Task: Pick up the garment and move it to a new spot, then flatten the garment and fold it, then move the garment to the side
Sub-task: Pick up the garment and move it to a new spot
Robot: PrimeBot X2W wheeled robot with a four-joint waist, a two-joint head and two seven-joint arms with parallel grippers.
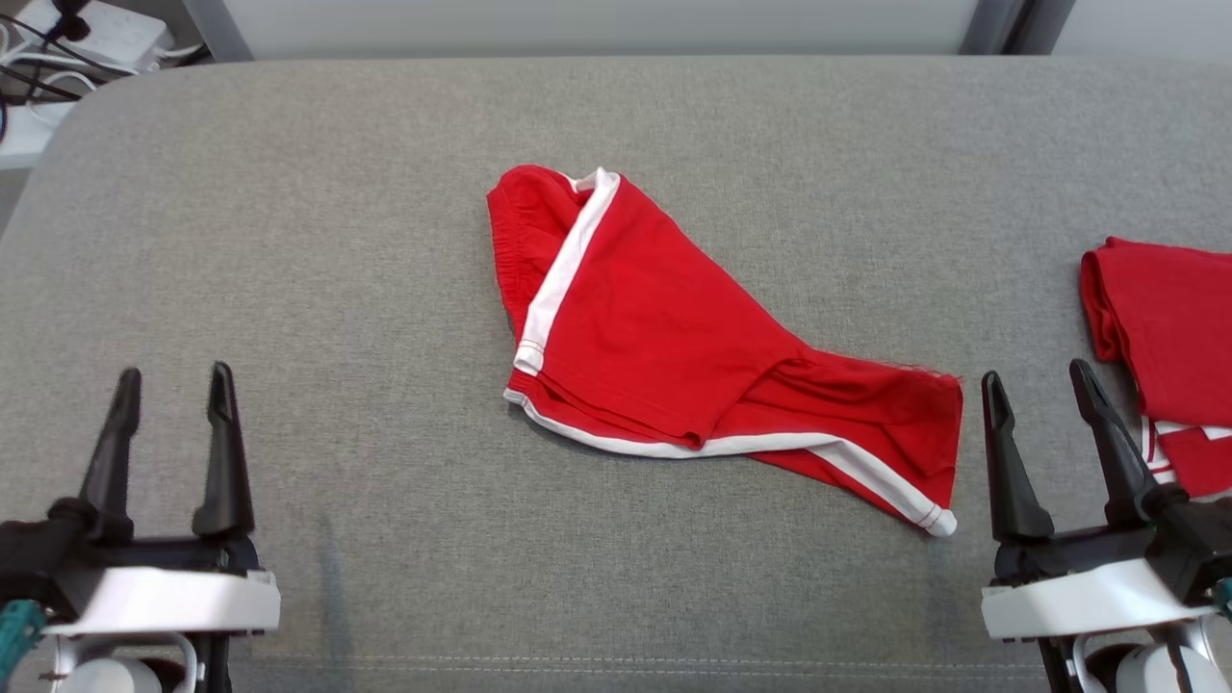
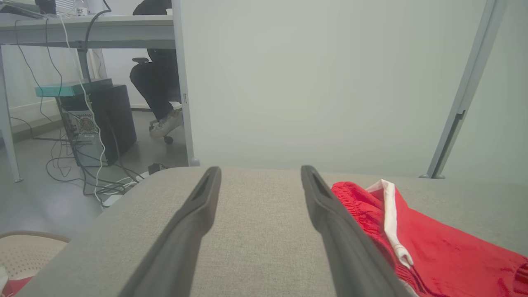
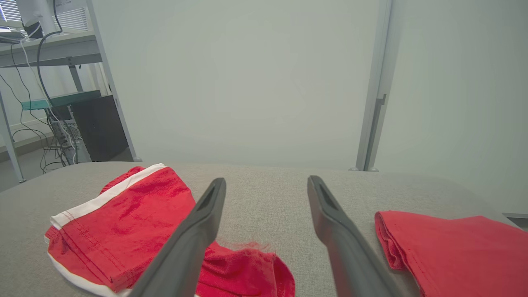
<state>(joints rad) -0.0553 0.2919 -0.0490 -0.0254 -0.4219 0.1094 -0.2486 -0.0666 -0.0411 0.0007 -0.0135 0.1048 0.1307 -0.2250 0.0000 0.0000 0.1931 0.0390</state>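
Locate red shorts (image 1: pixel 712 356) crumpled at middle of counter (image 1: pixel 289 241), ahead of both sets of jaws, spread and empty. Expect soft, light, limp cloth, prone to sag. Pinch white-trimmed hem (image 1: pixel 626 443) at two well-separated points.

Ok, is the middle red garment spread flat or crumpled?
Crumpled: the red garment lies twisted, layers overlapping, on the grey surface.

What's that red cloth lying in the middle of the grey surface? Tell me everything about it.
The red garment looks like soft knit shorts with white trim along the edges and a gathered waistband. It lies crumpled and partly folded over itself on the grey fabric surface. Nothing else touches it.
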